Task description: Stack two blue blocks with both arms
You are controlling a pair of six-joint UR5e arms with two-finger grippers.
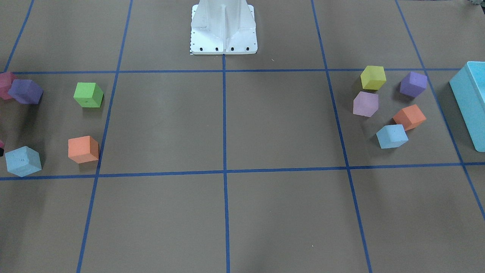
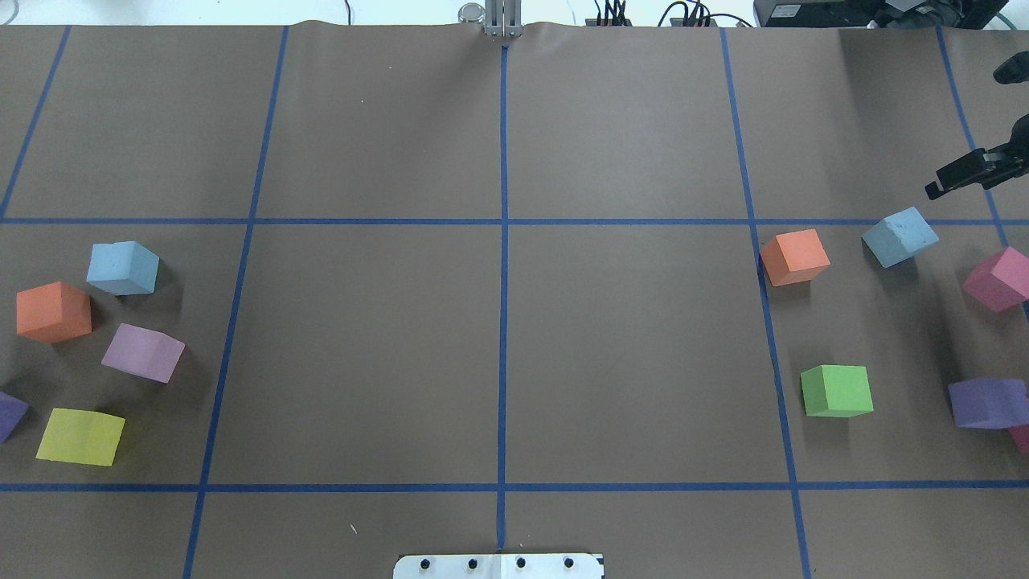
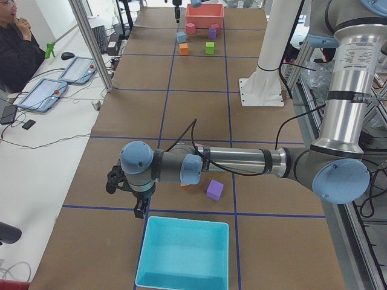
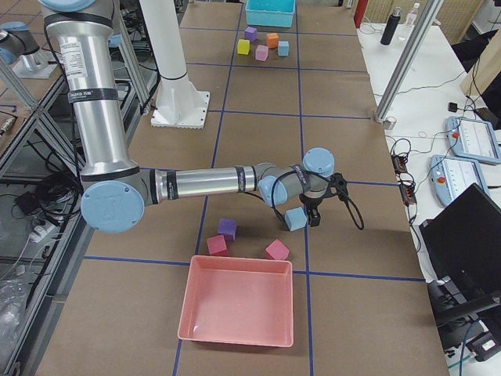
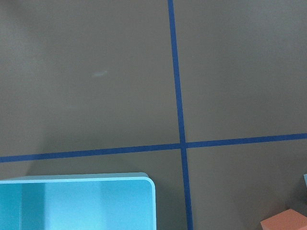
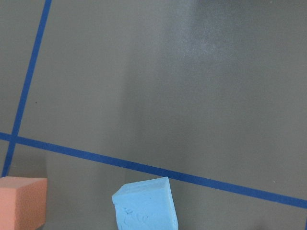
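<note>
We find the left-side blue block and the right-side blue block well apart, broad tabletop between. Right gripper, cropped at the frame edge, and left gripper: we cannot tell either's spread.

table brown, blue-taped grid | 9 o'clock: blue block, orange cube, lilac cube, yellow cube | 3 o'clock: second blue block, green cube | 6 o'clock: pedestal base
</note>
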